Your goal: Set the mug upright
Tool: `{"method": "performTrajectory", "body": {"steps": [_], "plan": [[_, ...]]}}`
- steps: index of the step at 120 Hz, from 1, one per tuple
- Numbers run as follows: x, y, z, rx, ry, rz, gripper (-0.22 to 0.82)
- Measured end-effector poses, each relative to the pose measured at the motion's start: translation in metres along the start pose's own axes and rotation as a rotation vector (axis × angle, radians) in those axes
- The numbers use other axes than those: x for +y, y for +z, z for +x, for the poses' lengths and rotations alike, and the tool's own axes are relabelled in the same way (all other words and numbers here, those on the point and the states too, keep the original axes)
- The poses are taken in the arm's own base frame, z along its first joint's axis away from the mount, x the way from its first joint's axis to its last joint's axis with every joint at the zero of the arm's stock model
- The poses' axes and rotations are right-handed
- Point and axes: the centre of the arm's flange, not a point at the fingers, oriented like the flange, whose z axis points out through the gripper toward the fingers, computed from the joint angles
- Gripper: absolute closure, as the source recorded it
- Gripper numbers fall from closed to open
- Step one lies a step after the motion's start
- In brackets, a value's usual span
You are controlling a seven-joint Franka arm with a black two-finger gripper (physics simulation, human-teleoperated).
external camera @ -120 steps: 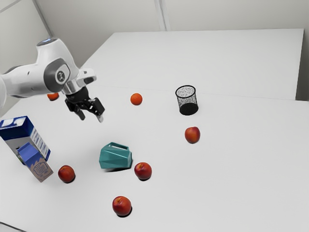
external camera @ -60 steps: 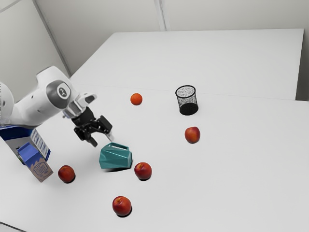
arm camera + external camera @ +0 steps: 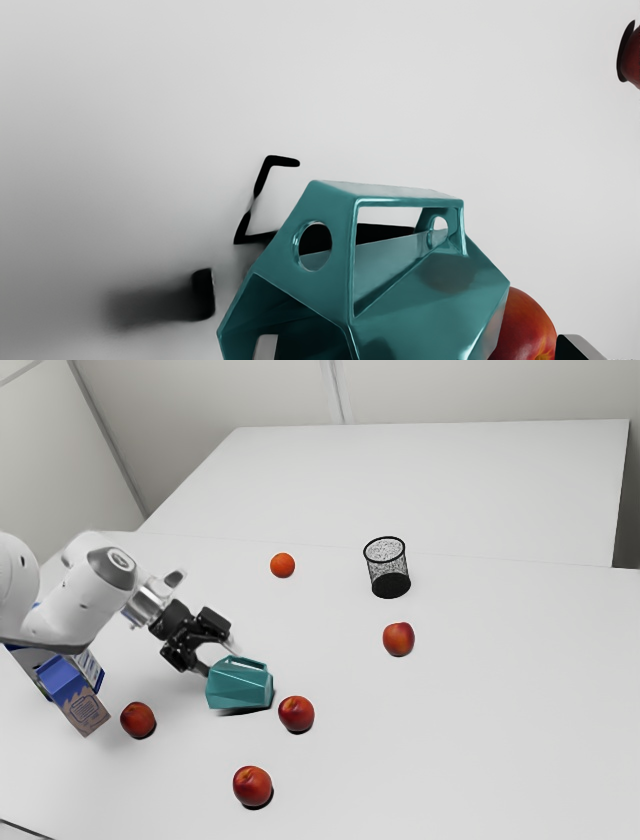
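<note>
Arm (image 3: 95, 595) and gripper (image 3: 219, 658) have come lower and closer to the mug (image 3: 239, 687) since the earlier frame; mug and fruit haven't moved. Gripper is wide, fingers (image 3: 266, 348) well apart, not clamped on anything. Exterior view has it at the mug's left side, near the handle (image 3: 247, 661). Mug is on its side on the table (image 3: 480, 720), handle up, not upright. Wrist view: one finger overlaps the mug's dark hollow, the other is past the far side, near a peach. Can't tell if either touches the mug.

That peach (image 3: 296, 714) is just beside the mug, on its right in the exterior view. Another peach (image 3: 252, 786) is nearer the camera, one (image 3: 138, 720) is to the left by the small carton (image 3: 75, 696), one (image 3: 398, 639) is off to the right. Big box (image 3: 91, 669) is behind the carton, partly hidden by the arm. Orange (image 3: 282, 565) and upright wire bin (image 3: 388, 568) are farther back, apart.
</note>
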Motion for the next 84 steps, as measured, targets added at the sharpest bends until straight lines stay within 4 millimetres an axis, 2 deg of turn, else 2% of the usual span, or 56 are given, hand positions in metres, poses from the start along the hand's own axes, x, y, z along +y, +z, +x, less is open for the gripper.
{"method": "performTrajectory", "body": {"steps": [20, 44, 55, 74, 84], "plan": [[-0.004, 0.004, -0.002, -0.009, 0.004, -0.06, 0.02], [-0.005, 0.011, -0.006, -0.017, 0.013, -0.109, 0.13], [-0.006, 0.013, -0.007, -0.019, 0.021, -0.12, 0.23], [-0.005, 0.014, -0.008, -0.019, 0.038, -0.128, 0.52], [-0.005, 0.014, -0.008, -0.017, 0.045, -0.131, 0.58]]}}
